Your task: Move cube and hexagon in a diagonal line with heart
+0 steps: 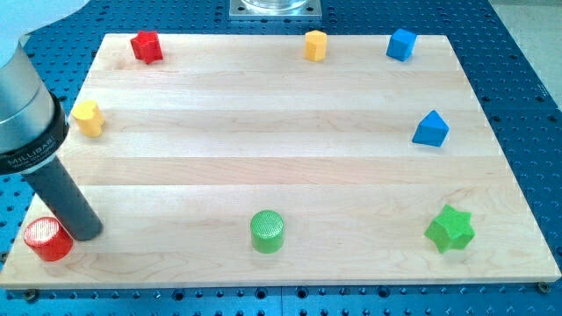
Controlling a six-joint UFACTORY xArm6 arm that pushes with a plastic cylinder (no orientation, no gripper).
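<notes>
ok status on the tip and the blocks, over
My tip at the view's bottom left, beside the red cylinder. Blue cube, yellow hexagon, yellow heart far apart, not lined up. Nothing blocking.

There is one view only, so nothing is shared between cameras. It looks down on my wooden board [281,167] from above and from the near long edge, tilted so the far edge at the view's top looks shorter than the near one. It sits close enough that the board nearly fills the frame, with blue perforated table [527,79] showing round it. My rod enters from the view's left, my tip [86,233] at bottom left.
</notes>
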